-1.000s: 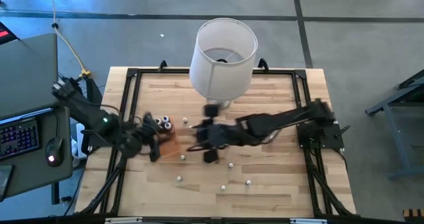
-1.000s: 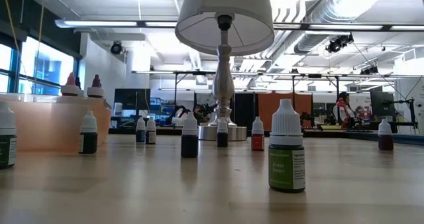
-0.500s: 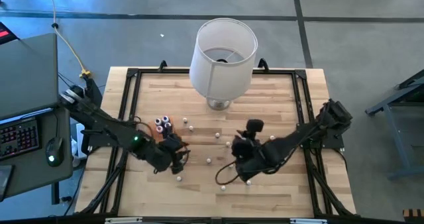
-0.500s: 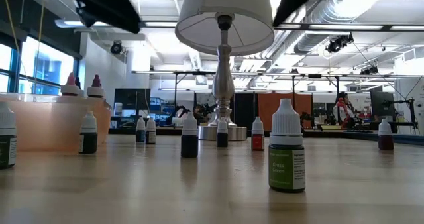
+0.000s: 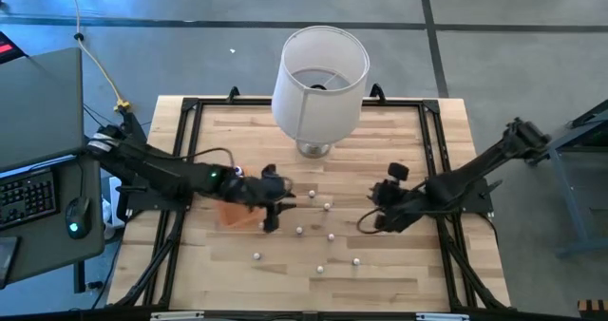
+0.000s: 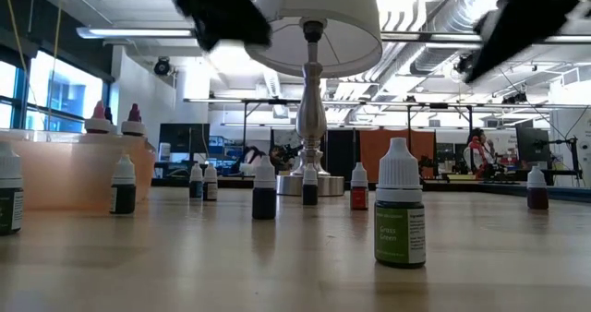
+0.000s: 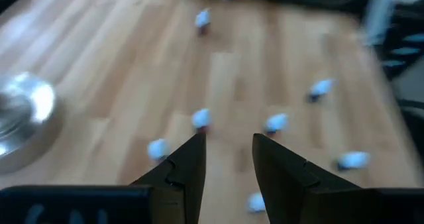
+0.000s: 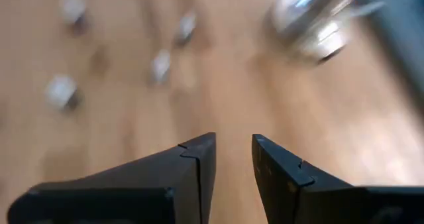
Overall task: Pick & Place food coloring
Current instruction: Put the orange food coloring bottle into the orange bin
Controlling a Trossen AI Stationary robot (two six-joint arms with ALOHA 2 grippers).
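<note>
Several tiny food coloring bottles stand upright and loose on the wooden table (image 5: 399,264), among them one (image 5: 327,205) mid-table and a green-labelled one (image 6: 400,206) close in the low view. My left gripper (image 5: 282,205) hovers open above the table just right of the orange tray (image 5: 236,217). Bottles (image 7: 201,118) lie ahead of its fingers, none between them. My right gripper (image 5: 372,217) hovers open at the right of the middle, above bare wood, with blurred bottles (image 8: 159,65) beyond its tips. Several bottles (image 6: 97,118) sit in the tray (image 6: 74,169).
A lamp with a big white shade (image 5: 320,74) stands on a silver base (image 7: 20,118) at the table's far middle. A black frame (image 5: 180,131) runs around the table's edges. Bare wood lies along the near edge and far right.
My left gripper has swung from over the tray toward the table's middle and sunk a little. My right gripper has drawn back from the middle toward the right edge, dropping and rolling its wrist. The bottles have stayed where they stood.
</note>
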